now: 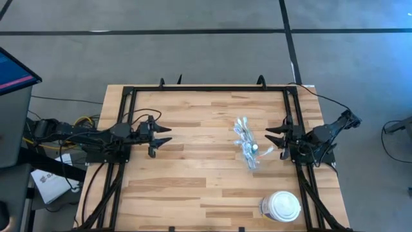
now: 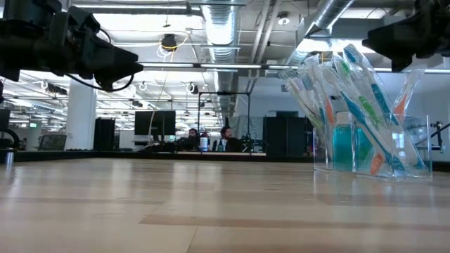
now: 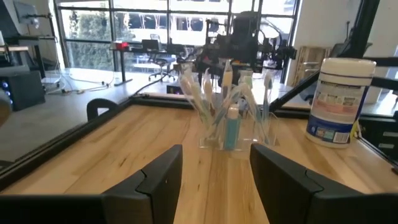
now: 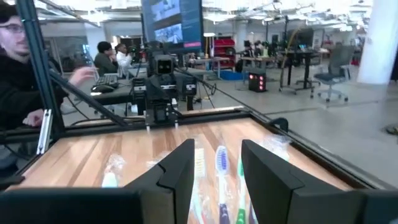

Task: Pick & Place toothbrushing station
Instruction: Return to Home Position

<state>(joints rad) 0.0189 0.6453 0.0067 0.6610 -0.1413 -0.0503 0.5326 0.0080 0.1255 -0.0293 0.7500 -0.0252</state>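
The left pincer (image 1: 168,134) and right pincer (image 1: 268,140) both gape empty; the right should retreat rightward, clear of the toothbrushes (image 1: 247,145) just beside it.

Both arms (image 1: 109,136) are black, with blocky matte fingers (image 3: 158,180).

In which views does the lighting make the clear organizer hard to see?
High view: the organizer shows only as pale glints on the table. Left wrist view: bright windows behind it wash out the white toothbrushes. Low view: ceiling lights backlight the scene, yet the toothbrushes' colours read well.
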